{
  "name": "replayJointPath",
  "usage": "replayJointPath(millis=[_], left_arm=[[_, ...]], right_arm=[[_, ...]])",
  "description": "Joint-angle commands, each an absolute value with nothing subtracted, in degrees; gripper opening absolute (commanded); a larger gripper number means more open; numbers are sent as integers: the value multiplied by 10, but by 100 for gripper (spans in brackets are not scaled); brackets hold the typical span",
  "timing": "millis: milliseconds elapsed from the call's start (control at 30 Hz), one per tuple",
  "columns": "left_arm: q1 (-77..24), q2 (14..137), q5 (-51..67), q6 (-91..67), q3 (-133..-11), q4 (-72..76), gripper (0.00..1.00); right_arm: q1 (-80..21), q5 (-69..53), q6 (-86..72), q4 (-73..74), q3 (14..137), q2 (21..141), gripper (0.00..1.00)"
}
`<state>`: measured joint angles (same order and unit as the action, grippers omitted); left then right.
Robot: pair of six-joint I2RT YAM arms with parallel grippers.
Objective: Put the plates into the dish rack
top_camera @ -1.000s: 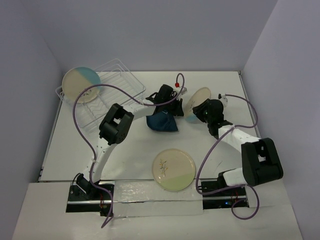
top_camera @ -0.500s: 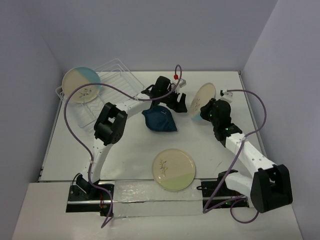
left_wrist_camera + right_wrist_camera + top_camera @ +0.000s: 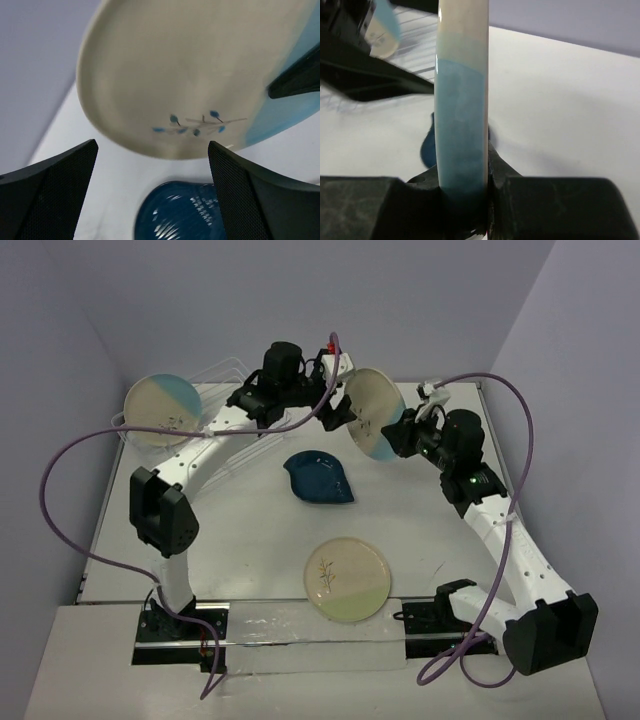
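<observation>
The right gripper [image 3: 465, 192] was clamped on the blue edge of a beige plate [image 3: 372, 425], holding it on edge in the air to the right of the dish rack [image 3: 222, 370]. The left gripper [image 3: 152, 175] gaped wide and empty on the rack side of that plate. A second beige plate [image 3: 162, 408] stood at the rack's left end. The teal plate [image 3: 320, 477] and cream plate [image 3: 348, 580] lay flat, right of the rack.

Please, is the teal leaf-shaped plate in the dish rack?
Out: the teal leaf-shaped plate lies on the table, apart from the dish rack.
</observation>
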<state>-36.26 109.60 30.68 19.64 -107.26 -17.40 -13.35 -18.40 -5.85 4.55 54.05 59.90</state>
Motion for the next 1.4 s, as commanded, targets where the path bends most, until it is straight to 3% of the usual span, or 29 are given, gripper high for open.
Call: replayJointPath(millis=[0, 167, 433, 733, 1167, 1300, 1367], left_arm=[[-341, 1069, 283, 338, -1086, -291, 99], [-323, 1021, 279, 390, -1061, -352, 99], [-310, 935, 260, 406, -939, -294, 99], [-291, 968, 332, 415, -981, -324, 100], [-287, 994, 438, 533, -1002, -433, 98], [-286, 1000, 485, 615, -1017, -514, 85], [-287, 1004, 508, 674, -1026, -581, 73]], right_arm=[[-143, -280, 13, 44, 596, 599, 0], [-147, -277, 15, 51, 599, 615, 0], [-165, -275, 13, 52, 606, 669, 0], [-235, -305, 45, 45, 612, 703, 0], [-256, -413, 88, 18, 620, 713, 0], [-255, -444, 136, 14, 609, 706, 0], [-255, -483, 201, 7, 589, 692, 0]])
